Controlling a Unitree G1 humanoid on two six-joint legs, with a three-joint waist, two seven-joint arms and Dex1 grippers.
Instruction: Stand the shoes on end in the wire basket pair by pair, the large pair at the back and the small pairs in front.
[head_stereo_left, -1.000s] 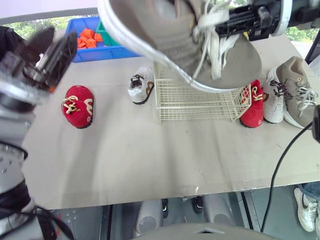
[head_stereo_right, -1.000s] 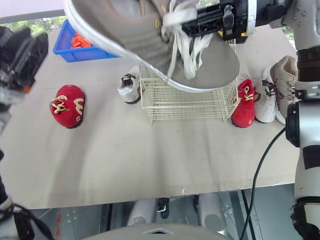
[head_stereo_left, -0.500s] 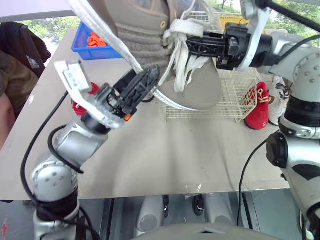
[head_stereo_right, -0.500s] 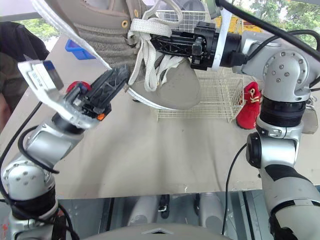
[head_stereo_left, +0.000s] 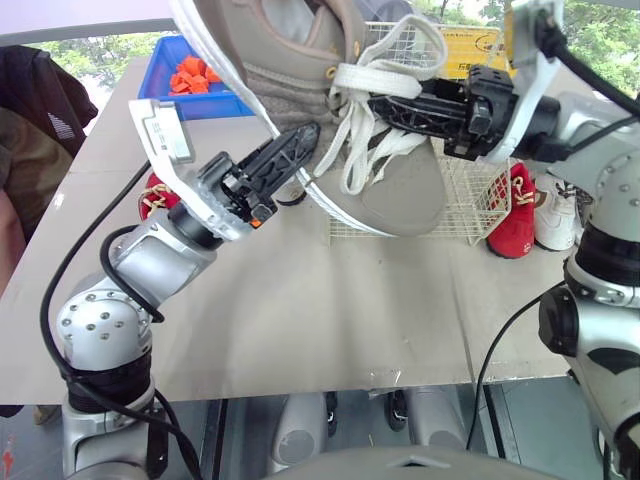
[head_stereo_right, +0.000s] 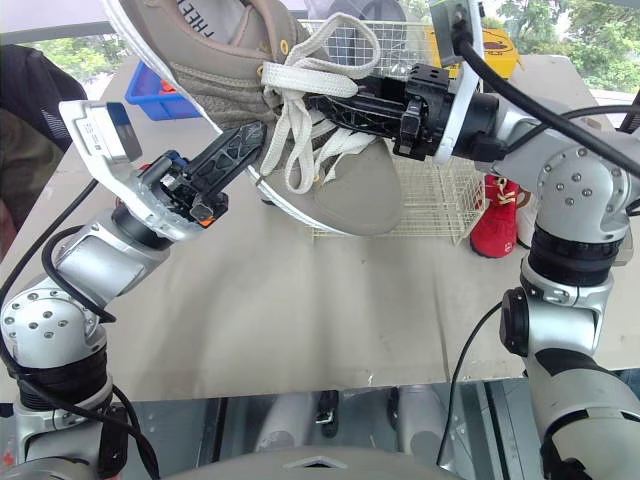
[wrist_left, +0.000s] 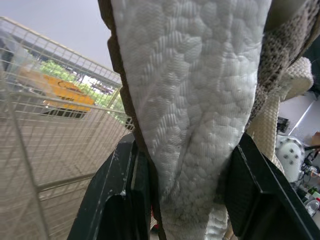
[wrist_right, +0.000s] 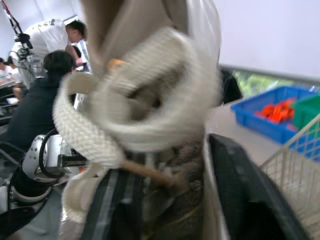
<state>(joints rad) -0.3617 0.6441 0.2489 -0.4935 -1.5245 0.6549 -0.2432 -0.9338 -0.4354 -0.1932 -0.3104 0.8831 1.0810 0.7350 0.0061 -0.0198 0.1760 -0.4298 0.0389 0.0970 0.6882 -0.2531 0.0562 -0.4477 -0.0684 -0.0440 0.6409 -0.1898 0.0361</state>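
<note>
Swinging in from the left over the last second, the left gripper (head_stereo_right: 247, 143) had joined the right gripper (head_stereo_right: 318, 102) on the large shoe (head_stereo_right: 350, 195), which hung high in the air between the two arms, above and in front of the wire basket (head_stereo_left: 470, 190) and not yet inside it. In the left wrist view its black fingers (wrist_left: 115, 200) stood either side of the white sole and pressed against it. The right gripper's fingers (wrist_right: 240, 200) pinched the laced upper near the tongue, with loose lace loops spilling over them.

Risk lay in the handover, as I judged it. A grip on soft tongue and laces could let the shoe swing or sag. If the right fingers let go before the left hold was firm, the shoe could drop onto the table (head_stereo_left: 300, 320) or knock the light basket askew. Dangling laces might also snag the wire grid on the way in.

Grey-tan knit and suede made up the upper, with flat cream laces and a pebbled, foam-like sole that was likely compressible. The basket was thin white wire, open-topped and rectangular. A small red shoe (head_stereo_left: 515, 215) sat just beside its right end, the large mate (head_stereo_left: 555, 215) beyond that, another red shoe (head_stereo_left: 152, 195) well apart to the left, and a blue bin (head_stereo_left: 200, 95) at the back.
</note>
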